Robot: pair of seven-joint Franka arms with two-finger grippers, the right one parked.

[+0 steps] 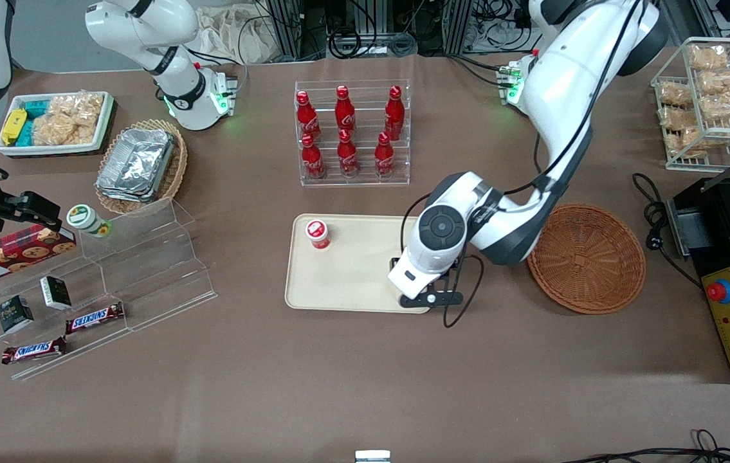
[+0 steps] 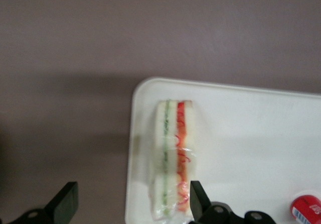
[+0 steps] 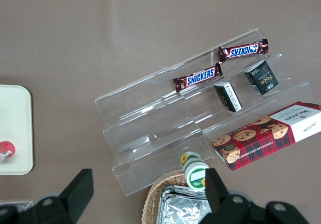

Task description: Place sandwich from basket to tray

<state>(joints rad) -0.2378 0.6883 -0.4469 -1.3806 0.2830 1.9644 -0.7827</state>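
Snickers bars [image 1: 95,317] nearest; gripper [image 2: 133,204], fingers spread, above trayed sandwich [image 2: 173,156].

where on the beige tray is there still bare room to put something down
The tray is mostly bare between the small red-capped bottle and the sandwich. It is crowded at the end nearest the woven basket, where the sandwich lies by the rim with the open hand straddling it.

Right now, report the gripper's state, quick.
Gripper: open, holding nothing, above the tray corner, fingers astride the sandwich lying on it.
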